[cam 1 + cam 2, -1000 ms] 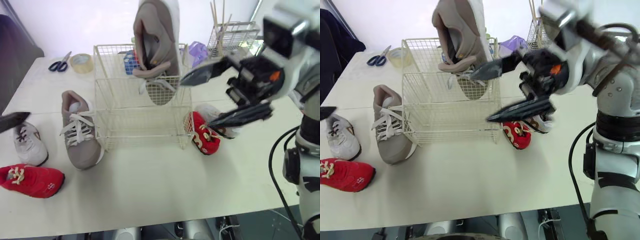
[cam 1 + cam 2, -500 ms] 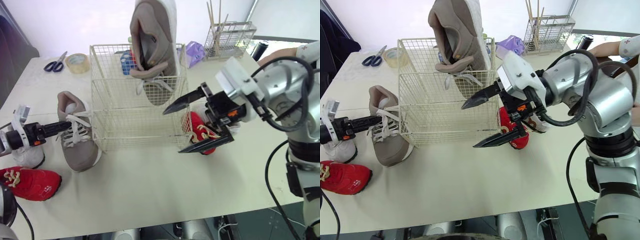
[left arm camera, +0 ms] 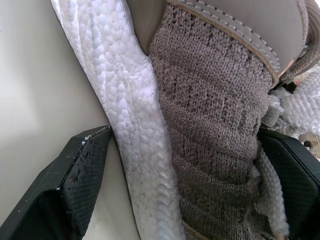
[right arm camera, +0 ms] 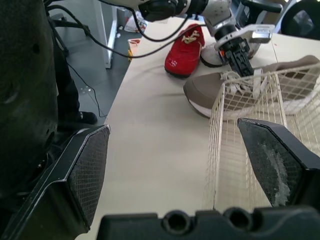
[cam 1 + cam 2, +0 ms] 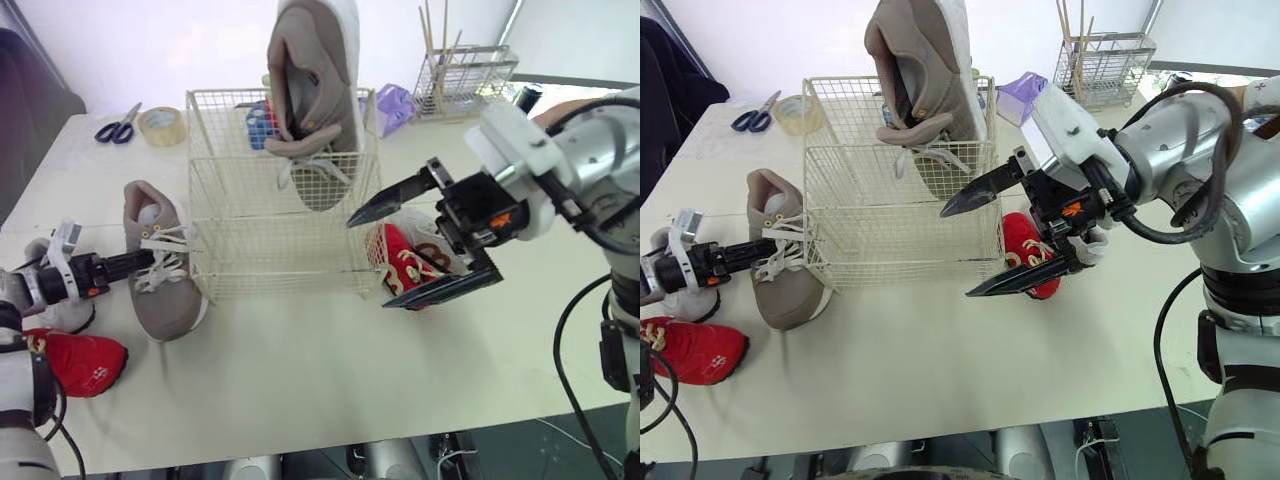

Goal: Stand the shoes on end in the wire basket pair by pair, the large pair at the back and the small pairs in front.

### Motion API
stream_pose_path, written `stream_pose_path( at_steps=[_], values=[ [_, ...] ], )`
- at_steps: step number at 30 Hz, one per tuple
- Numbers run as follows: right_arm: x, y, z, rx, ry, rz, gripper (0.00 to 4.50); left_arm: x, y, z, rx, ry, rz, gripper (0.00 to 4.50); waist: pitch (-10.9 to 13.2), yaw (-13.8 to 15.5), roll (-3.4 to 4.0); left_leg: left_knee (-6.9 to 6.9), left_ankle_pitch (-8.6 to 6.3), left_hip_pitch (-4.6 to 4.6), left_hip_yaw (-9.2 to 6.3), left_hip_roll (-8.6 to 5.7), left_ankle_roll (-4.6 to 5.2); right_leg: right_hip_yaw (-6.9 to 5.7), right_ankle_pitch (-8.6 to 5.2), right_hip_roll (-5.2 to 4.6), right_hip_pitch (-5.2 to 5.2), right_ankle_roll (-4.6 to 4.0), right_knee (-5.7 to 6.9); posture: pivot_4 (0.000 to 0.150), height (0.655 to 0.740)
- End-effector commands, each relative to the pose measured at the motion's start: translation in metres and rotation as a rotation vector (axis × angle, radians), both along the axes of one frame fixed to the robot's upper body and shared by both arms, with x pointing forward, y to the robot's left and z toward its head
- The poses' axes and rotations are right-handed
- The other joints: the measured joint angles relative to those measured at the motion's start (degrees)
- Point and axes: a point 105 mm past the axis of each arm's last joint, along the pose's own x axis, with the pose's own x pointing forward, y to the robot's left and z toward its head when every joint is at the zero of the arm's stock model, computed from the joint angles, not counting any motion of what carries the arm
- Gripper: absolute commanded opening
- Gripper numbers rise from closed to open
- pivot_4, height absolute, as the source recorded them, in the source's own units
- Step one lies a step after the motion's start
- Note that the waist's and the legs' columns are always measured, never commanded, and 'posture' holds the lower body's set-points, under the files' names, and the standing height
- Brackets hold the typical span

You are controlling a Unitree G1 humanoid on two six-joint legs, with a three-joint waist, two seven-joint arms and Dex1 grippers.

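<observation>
Surface: a pale table (image 5: 300,380) is seen from above, with a white wall behind it.
Nearest shoe: a small red shoe (image 5: 85,362) is laid flat at the front left of the table.
Left gripper (image 3: 190,165): it is held released, one finger (image 3: 75,185) beside the white sole and the other at the laces of the large grey shoe (image 5: 160,290), which passes between them.
Large grey shoe: it is laid on its sole just left of the wire basket (image 5: 280,250), laces up.
Small white shoe (image 5: 688,300): it is partly hidden behind the left gripper, near the red one.
Right gripper (image 5: 956,253): it is held wide apart and empty, in front of the basket's right front corner.
Right-hand shoes: a second red shoe (image 5: 405,270) and a white shoe (image 5: 425,230) are laid touching each other just right of the basket.
Basket contents: one large grey shoe (image 5: 315,90) is stood toe down in the right half, its heel raised well above the rim.
Far edge: scissors (image 5: 120,128), a tape roll (image 5: 162,125), a purple object (image 5: 395,100) and a wire rack of sticks (image 5: 465,70) are set along the back.
</observation>
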Motion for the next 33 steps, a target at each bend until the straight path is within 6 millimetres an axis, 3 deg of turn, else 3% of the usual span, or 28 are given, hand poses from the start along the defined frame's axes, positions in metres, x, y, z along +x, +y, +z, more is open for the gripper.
stream_pose_path(
  at_steps=[1,2,8,10,12,14,16,19,22,25,26,29,31,33],
  values=[
    [0.000,0.002,0.011,0.006,-0.059,0.003,4.43,0.000,-0.005,-0.028,-0.002,0.063,0.044,4.50,-0.1,0.5,0.13,0.02,0.00,0.02,0.00,0.00,0.00,0.00,0.00,0.00,0.04,0.00,0.00,0.150,0.7400],
    [-0.001,0.002,0.012,-0.001,-0.060,0.004,4.43,0.001,-0.007,-0.031,-0.015,0.063,0.055,4.50,-0.1,0.7,0.23,0.04,0.00,0.06,-0.02,0.00,0.00,-0.01,0.00,0.00,0.10,0.00,0.00,0.150,0.7400],
    [0.000,-0.002,0.013,-0.025,-0.068,-0.014,4.50,0.005,-0.011,-0.035,-0.055,0.047,0.078,1.86,-0.3,0.7,0.48,0.46,-0.07,0.04,-0.14,0.00,0.11,-0.08,0.00,-0.02,0.33,0.00,0.01,0.150,0.7400],
    [0.001,-0.002,0.014,-0.026,-0.071,-0.016,4.50,0.006,-0.012,-0.035,-0.057,0.039,0.081,1.18,-0.3,0.7,0.50,0.56,-0.08,0.04,-0.14,-0.02,0.14,-0.08,0.00,-0.03,0.39,0.00,0.01,0.150,0.7400],
    [0.002,-0.003,0.014,-0.027,-0.073,-0.017,4.50,0.008,-0.011,-0.033,-0.057,0.025,0.089,0.77,-0.3,0.7,0.55,0.62,-0.08,0.04,-0.16,-0.02,0.14,-0.08,0.00,-0.03,0.42,-0.01,0.01,0.150,0.7400],
    [0.003,-0.003,0.014,-0.031,-0.080,-0.020,4.50,0.010,-0.008,-0.027,-0.053,0.000,0.103,0.69,-0.3,0.7,0.58,0.65,-0.08,0.05,-0.17,-0.02,0.13,-0.08,0.00,-0.03,0.43,-0.01,0.01,0.150,0.7400],
    [0.006,-0.006,0.015,-0.031,-0.098,-0.039,4.50,0.012,0.003,-0.008,-0.045,-0.074,0.137,0.69,-0.3,0.6,0.58,0.65,-0.08,0.05,-0.18,-0.02,0.14,-0.08,0.00,-0.02,0.43,-0.01,0.02,0.150,0.7400],
    [0.009,-0.010,0.020,-0.006,-0.120,-0.071,4.50,0.012,0.025,0.031,-0.023,-0.227,0.194,0.69,-0.2,0.2,0.44,0.65,-0.08,0.01,-0.19,0.00,0.13,-0.09,0.00,0.00,0.38,0.00,0.03,0.150,0.7400],
    [0.014,-0.016,0.039,0.098,-0.123,-0.147,4.50,0.005,0.052,0.100,0.059,-0.498,0.270,0.69,0.0,-0.4,-0.12,0.62,-0.08,-0.19,-0.21,0.11,0.13,-0.12,0.01,0.06,0.12,0.01,0.08,0.150,0.7400],
    [0.018,-0.026,0.059,0.203,-0.073,-0.254,4.50,-0.011,0.059,0.168,0.217,-0.803,0.319,0.69,0.0,-0.9,-0.43,0.63,-0.08,-0.53,-0.25,0.16,0.12,-0.17,0.03,0.01,-0.18,0.00,0.13,0.150,0.7400],
    [0.019,-0.029,0.064,0.226,-0.063,-0.289,4.50,-0.019,0.056,0.189,0.280,-0.900,0.328,0.69,0.0,-0.9,-0.44,0.63,-0.08,-0.73,-0.26,0.25,0.12,-0.16,0.06,-0.09,-0.41,-0.01,0.12,0.150,0.7400],
    [0.032,-0.045,0.073,0.304,-0.092,-0.436,4.50,-0.037,0.019,0.266,0.330,-1.115,0.287,0.69,-0.1,-0.6,-0.50,0.63,-0.12,-0.94,-0.29,0.19,0.16,-0.17,0.14,-0.30,-0.50,0.10,-0.03,0.150,0.7400],
    [0.037,-0.051,0.073,0.330,-0.104,-0.486,4.50,-0.045,-0.009,0.297,0.316,-1.241,0.253,0.69,-0.1,0.0,-0.52,0.70,-0.15,-1.05,-0.24,0.01,0.21,-0.18,0.16,-0.40,-0.46,0.14,-0.16,0.150,0.7400],
    [0.041,-0.055,0.073,0.357,-0.115,-0.514,4.50,-0.045,-0.037,0.314,0.306,-1.328,0.218,0.69,-0.1,0.3,-0.48,0.76,-0.21,-1.04,-0.10,-0.05,0.34,-0.11,0.29,-0.45,-0.40,0.38,-0.26,0.150,0.7400]
  ],
)
